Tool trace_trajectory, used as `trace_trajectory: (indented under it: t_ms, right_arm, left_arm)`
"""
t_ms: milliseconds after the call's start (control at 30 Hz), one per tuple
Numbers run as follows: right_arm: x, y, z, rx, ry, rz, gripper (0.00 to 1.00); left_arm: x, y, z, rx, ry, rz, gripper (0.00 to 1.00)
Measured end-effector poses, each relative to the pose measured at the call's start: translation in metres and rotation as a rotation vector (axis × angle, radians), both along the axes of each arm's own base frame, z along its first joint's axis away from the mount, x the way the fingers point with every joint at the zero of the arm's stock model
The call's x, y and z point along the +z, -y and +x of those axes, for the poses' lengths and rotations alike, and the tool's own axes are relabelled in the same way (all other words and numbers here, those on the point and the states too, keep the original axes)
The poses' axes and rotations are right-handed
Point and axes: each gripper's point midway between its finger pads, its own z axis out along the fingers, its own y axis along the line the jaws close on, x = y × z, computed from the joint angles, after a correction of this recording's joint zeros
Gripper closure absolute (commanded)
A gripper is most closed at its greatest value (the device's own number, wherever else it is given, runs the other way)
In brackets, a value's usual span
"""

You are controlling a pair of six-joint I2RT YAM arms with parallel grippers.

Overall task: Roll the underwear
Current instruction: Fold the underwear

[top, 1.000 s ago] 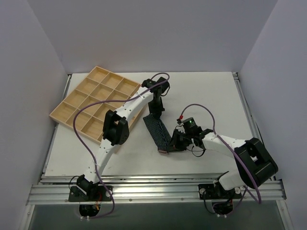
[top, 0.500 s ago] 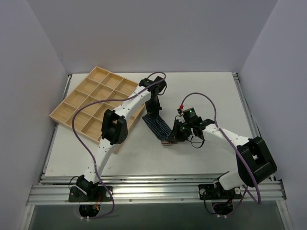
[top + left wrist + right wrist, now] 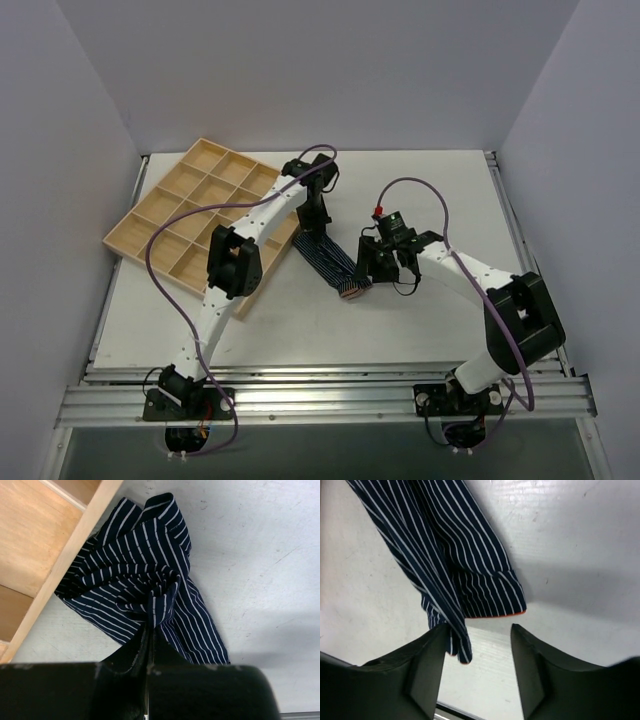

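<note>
The underwear (image 3: 332, 263) is a navy strip with thin white stripes, stretched diagonally on the white table (image 3: 430, 190) between both arms. My left gripper (image 3: 150, 630) is shut on a bunched fold of the underwear (image 3: 145, 580) at its far end, beside the tray. My right gripper (image 3: 477, 635) stands open over the near end of the underwear (image 3: 465, 575), whose orange waistband edge shows. A flap of cloth hangs against the inner face of its left finger (image 3: 427, 655); the jaws stand wide apart.
A wooden tray (image 3: 190, 215) with several cells lies at the back left, its long side touching the cloth. The left arm (image 3: 235, 270) crosses over the tray's near edge. Purple cables loop above both arms.
My right gripper carried the near end of the cloth toward the left gripper, then opened its jaws and let go. The left gripper kept its hold and drifted slightly back-left.
</note>
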Motion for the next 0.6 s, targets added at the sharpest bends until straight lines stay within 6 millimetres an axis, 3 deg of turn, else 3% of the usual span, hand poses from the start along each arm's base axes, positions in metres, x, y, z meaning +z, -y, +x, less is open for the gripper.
trace_trajectory:
  t_ms: [167, 367, 600]
  right_arm:
    - [-0.014, 0.001, 0.010, 0.034, -0.009, -0.054, 0.42]
    - [-0.036, 0.005, 0.007, 0.067, -0.056, -0.098, 0.43]
    - [-0.039, 0.011, 0.011, 0.072, -0.053, -0.099, 0.49]
  left_arm:
    - [-0.001, 0.000, 0.004, 0.005, -0.002, -0.021, 0.98]
    - [-0.003, 0.001, 0.005, 0.003, -0.011, -0.035, 0.98]
    - [-0.010, 0.001, 0.007, -0.004, -0.020, -0.040, 0.98]
